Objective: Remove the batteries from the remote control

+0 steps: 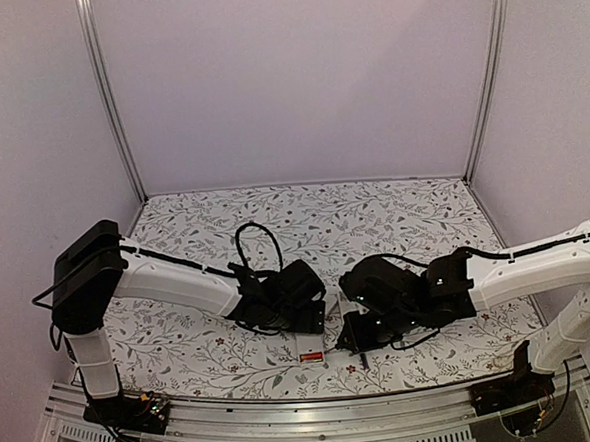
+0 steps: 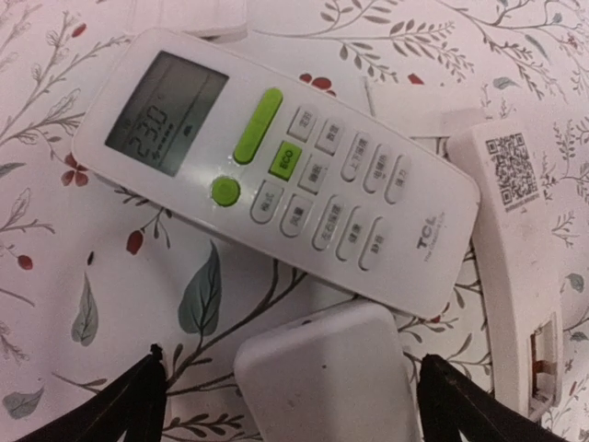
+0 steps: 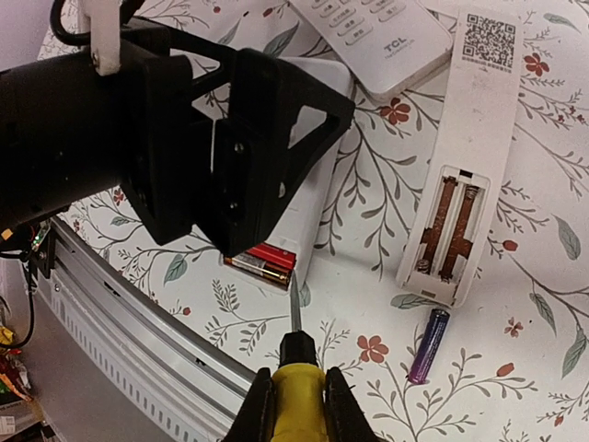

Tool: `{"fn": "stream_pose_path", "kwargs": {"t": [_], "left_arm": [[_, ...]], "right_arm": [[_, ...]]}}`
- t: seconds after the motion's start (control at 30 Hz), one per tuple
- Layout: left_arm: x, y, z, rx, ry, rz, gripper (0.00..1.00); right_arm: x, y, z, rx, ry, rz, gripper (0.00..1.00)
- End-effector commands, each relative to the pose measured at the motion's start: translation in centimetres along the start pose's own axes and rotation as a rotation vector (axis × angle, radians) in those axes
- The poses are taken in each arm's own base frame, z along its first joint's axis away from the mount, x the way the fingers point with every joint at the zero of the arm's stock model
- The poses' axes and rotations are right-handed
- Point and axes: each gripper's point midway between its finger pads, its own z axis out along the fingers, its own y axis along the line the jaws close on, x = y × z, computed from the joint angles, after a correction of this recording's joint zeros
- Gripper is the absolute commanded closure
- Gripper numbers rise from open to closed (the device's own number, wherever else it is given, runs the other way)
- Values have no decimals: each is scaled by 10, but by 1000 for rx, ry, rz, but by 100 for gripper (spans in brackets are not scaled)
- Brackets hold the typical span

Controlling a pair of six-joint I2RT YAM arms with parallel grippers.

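Three white remotes lie close together. One face-down remote (image 3: 324,175) shows one red battery and one black-and-copper battery in its open end compartment, also seen from above (image 1: 310,356). My left gripper (image 2: 294,405) (image 1: 302,309) hovers open over this remote (image 2: 322,373), one finger on each side and apart from it. My right gripper (image 3: 294,405) (image 1: 357,329) is shut on a yellow-handled screwdriver (image 3: 296,391). Its metal tip (image 3: 294,308) points at the two batteries, just short of them. A loose purple battery (image 3: 428,345) lies on the cloth.
A face-up remote with green buttons and a lit display (image 2: 276,175) lies beyond the left fingers. A face-down remote with a QR label (image 3: 465,138) has an empty, rusty battery bay (image 3: 451,230). The table's metal front rail (image 3: 138,313) runs close by.
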Motion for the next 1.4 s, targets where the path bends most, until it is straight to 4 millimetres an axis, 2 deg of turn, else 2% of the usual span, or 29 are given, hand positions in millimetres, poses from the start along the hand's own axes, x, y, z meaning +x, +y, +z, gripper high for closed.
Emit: {"fn": "stream_pose_path", "kwargs": {"t": [0.0,0.4,0.6,0.9,1.07,1.23,1.37], "left_arm": [[6,-2,6,-20,10,16,7],[12,-15,10,21,25,28,7],[16,-13,12,14,35,31,6],[26,-3,17,-54,61,59,15],[31,4,20,-101,75,76,16],[35,10,22,-122,86,71,22],[33,8,22,-120,83,69,27]], "right_arm": [[-6,4,1,20,-20,1,100],[-3,3,8,27,-7,-2,100],[-3,5,8,25,-13,-4,100],[-6,6,3,30,-28,2,100],[-9,12,-4,23,-48,2,100],[-11,18,-12,16,-76,16,100],[-7,17,-9,30,-69,31,100]]}}
